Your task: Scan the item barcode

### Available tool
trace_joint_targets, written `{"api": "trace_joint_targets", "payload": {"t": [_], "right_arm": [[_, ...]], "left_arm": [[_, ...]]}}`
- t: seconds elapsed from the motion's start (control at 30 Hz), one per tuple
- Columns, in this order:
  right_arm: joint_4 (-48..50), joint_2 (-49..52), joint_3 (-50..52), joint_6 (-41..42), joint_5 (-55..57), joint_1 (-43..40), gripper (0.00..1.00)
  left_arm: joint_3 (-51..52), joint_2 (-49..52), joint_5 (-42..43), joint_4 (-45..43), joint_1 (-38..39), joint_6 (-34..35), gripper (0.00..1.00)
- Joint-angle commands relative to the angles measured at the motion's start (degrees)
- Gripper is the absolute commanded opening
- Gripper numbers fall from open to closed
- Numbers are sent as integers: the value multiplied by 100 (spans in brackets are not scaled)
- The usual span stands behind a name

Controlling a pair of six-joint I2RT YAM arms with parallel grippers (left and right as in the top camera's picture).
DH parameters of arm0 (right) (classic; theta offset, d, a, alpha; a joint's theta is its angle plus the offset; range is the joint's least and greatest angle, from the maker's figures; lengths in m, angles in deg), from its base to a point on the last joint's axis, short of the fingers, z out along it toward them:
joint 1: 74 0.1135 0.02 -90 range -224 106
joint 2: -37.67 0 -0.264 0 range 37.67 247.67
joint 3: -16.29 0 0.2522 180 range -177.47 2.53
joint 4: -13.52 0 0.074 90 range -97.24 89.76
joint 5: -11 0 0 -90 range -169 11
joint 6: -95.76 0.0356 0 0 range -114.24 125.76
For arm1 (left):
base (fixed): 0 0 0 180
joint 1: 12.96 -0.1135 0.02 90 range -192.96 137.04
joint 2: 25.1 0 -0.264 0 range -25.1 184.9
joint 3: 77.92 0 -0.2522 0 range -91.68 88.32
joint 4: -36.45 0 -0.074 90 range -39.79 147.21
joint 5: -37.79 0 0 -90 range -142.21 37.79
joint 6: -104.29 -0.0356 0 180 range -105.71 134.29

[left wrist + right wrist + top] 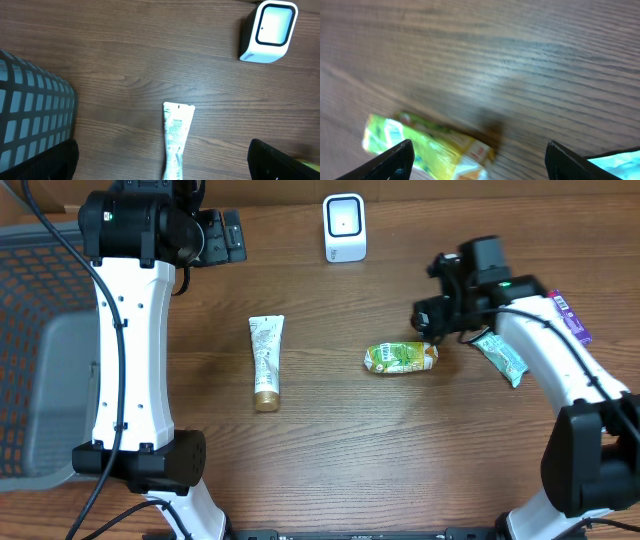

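A green and yellow snack packet (400, 357) lies flat on the wooden table, right of centre. My right gripper (433, 323) hovers just over its right end, open; in the blurred right wrist view the packet (427, 150) lies below, reaching in from the left finger (395, 162), nothing gripped. The white barcode scanner (344, 227) stands at the back centre. My left gripper (226, 235) is held high at the back left, open and empty. In its wrist view a white tube (176, 140) lies below between the fingers, and the scanner (267, 31) shows at the top right.
The white tube (266, 362) lies lengthwise left of centre. A teal packet (498, 356) and a purple item (570, 315) lie under the right arm. A grey mesh basket (40, 330) fills the left edge, also seen in the left wrist view as the basket (30, 115).
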Motion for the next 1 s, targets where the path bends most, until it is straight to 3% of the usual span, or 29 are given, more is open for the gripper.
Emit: {"api": "trace_joint_targets", "payload": {"t": [0.0, 0.23, 0.37, 0.53, 0.77, 0.97], "right_arm": [[-144, 304, -70, -1405, -1093, -164, 84], [-507, 887, -70, -2000, -1926, -190, 84], [-761, 1010, -70, -2000, -1860, -199, 83], [-1176, 1010, -72, -1906, -1869, -203, 75], [-2138, 1010, -72, -1360, -2210, -74, 54], [-2444, 1010, -72, -1305, -2651, 361, 54]], "left_arm": [[-22, 28, -13, -22, 48, -13, 100], [-22, 28, -11, -22, 48, -13, 100], [-22, 28, -13, -22, 48, -15, 99], [-22, 28, -13, -22, 48, -13, 100], [-22, 28, -13, -22, 48, -13, 100], [-22, 28, -13, -22, 48, -13, 100]]}}
